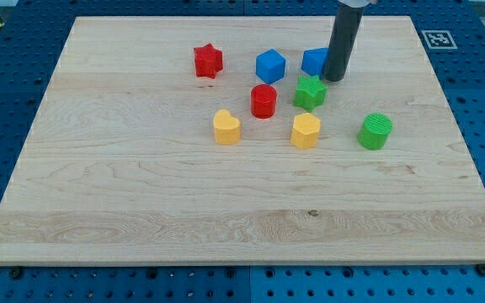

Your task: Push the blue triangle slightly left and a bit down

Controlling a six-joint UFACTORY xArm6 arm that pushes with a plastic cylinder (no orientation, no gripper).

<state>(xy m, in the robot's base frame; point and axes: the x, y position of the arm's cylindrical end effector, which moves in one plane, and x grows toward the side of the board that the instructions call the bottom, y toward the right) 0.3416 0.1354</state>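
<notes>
Eight blocks lie on the wooden table [99, 210], all in its upper middle part. Two are blue: a cube [270, 65] and the blue triangle [314, 60], whose right side is hidden behind the rod. Two are red: a star [208, 61] and a cylinder [263, 100]. Two are yellow: a heart [226, 127] and a hexagonal block [306, 130]. Two are green: a star-like block [310, 92] and a cylinder [375, 130].

The tool is a plain rod with no jaws; my tip [334, 78] rests on the table at the blue triangle's right side, touching or just beside it.

The blue triangle is near the table's top edge. To its left stands the blue cube, just below it the green star-like block. The bottom half of the table is bare wood.
</notes>
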